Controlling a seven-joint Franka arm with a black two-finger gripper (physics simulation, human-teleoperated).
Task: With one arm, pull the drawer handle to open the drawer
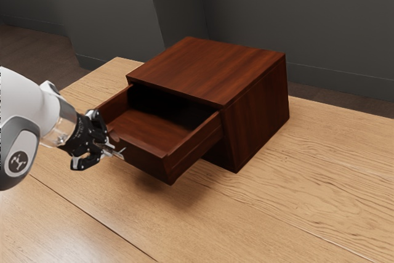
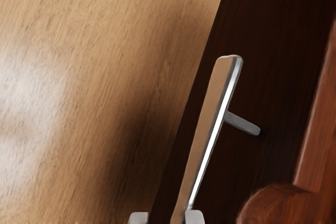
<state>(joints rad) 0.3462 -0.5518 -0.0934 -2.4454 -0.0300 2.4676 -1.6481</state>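
Dark reddish wood makes up the cabinet (image 1: pixel 209 69), which sits on the pale oak table (image 1: pixel 295 201), and its drawer (image 1: pixel 160 133) stands pulled well out toward the exterior view's left, its inside floor showing. My arm (image 1: pixel 24 121) comes in from the exterior view's left and the gripper (image 1: pixel 106 151) is right at the drawer's front face, at the small metal handle (image 1: pixel 117 150). From the wrist camera the handle (image 2: pixel 212 129) is a slim silver bar standing off the dark front panel (image 2: pixel 273 51) on a short post, running down toward my hand. I cannot tell whether the jaws are clamped on it.
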